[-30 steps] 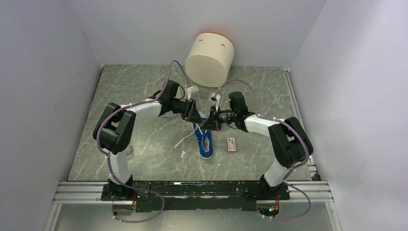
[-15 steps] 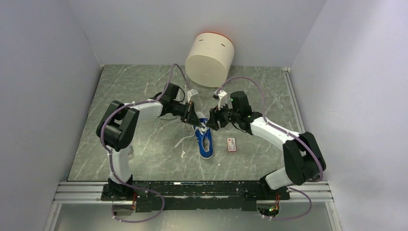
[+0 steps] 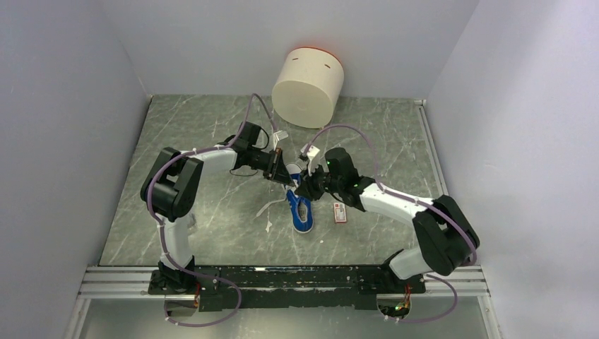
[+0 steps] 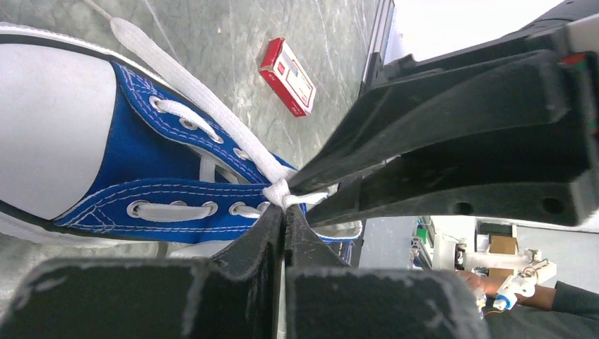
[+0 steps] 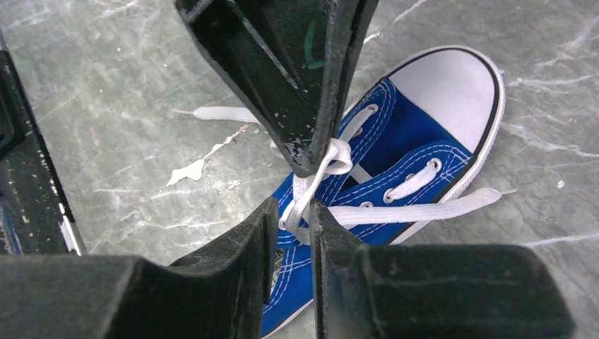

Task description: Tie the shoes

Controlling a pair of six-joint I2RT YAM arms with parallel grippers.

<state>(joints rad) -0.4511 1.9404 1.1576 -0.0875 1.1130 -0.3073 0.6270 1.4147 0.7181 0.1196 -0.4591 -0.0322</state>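
The blue sneaker lies mid-table, white toe cap toward the far side. My left gripper is over its far end, my right gripper just beside it over the tongue. In the left wrist view the gripper is shut, its tips pinching a white lace at the crossing above the shoe. In the right wrist view the gripper is part open around a lace loop that runs up from the shoe to the left gripper's fingers.
A small red-and-white packet lies right of the shoe and also shows in the left wrist view. A large white cylinder stands at the back. Loose lace ends trail left of the shoe on the marbled table.
My right gripper has opened a little, staying almost in place over the shoe's tongue. My left gripper has stayed almost in place above the shoe's far end.
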